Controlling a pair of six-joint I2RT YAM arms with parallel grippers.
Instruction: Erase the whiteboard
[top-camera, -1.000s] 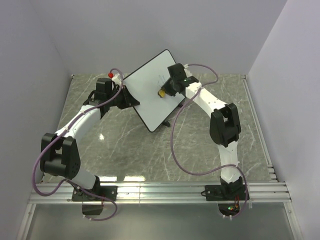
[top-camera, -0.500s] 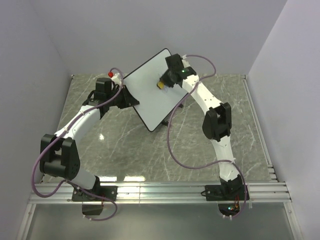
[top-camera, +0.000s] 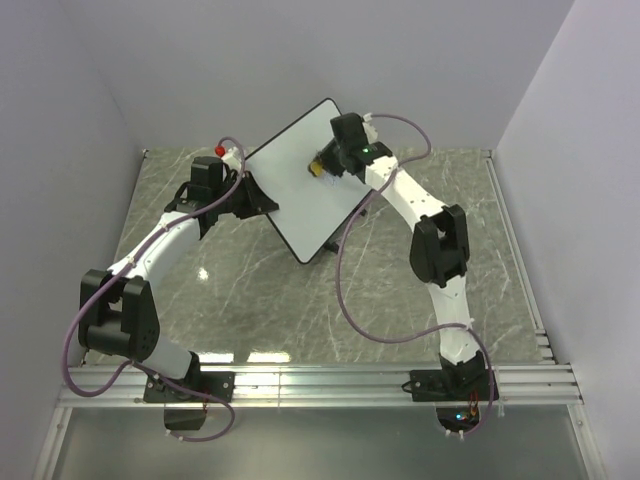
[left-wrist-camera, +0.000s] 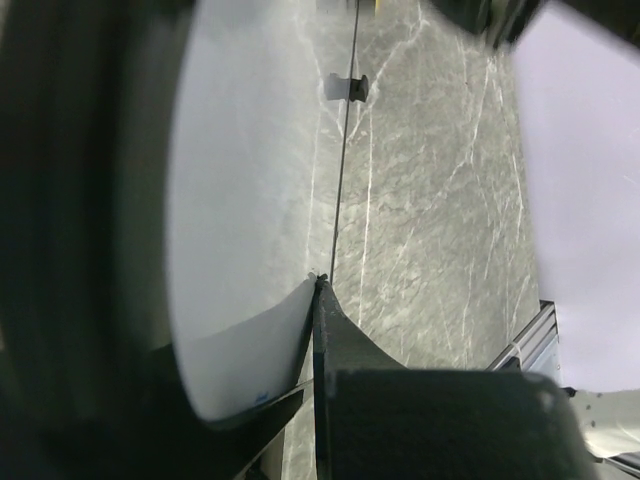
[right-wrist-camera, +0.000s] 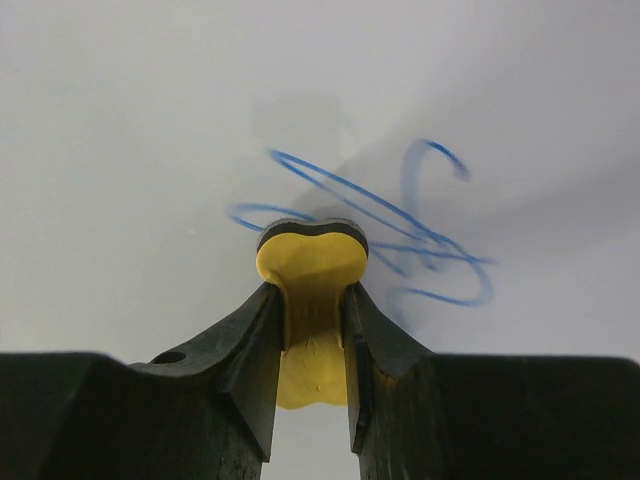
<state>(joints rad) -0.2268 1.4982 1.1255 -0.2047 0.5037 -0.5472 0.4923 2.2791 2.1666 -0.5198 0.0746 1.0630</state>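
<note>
Whiteboard (top-camera: 295, 190) stands tilted at the rear of the counter (top-camera: 250, 290), left end effector (top-camera: 243, 197) clamped on its edge; right end effector (right-wrist-camera: 312, 295) pinches yellow eraser (right-wrist-camera: 312, 255) against blue scribble (right-wrist-camera: 430, 250). Risks: a hard push pivots the board in its one-edge grip, or the eraser slips between the fingers.

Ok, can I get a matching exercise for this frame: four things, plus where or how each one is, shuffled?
Things:
1. whiteboard
2. yellow block
3. blue scribble
4. left gripper

Places or states:
a. clamped on the board's rim
b. pinched in the right gripper
c. drawn on the white face, just past the block's tip
d. black-rimmed, standing between the two arms

Pairs: 1-d, 2-b, 3-c, 4-a
</note>
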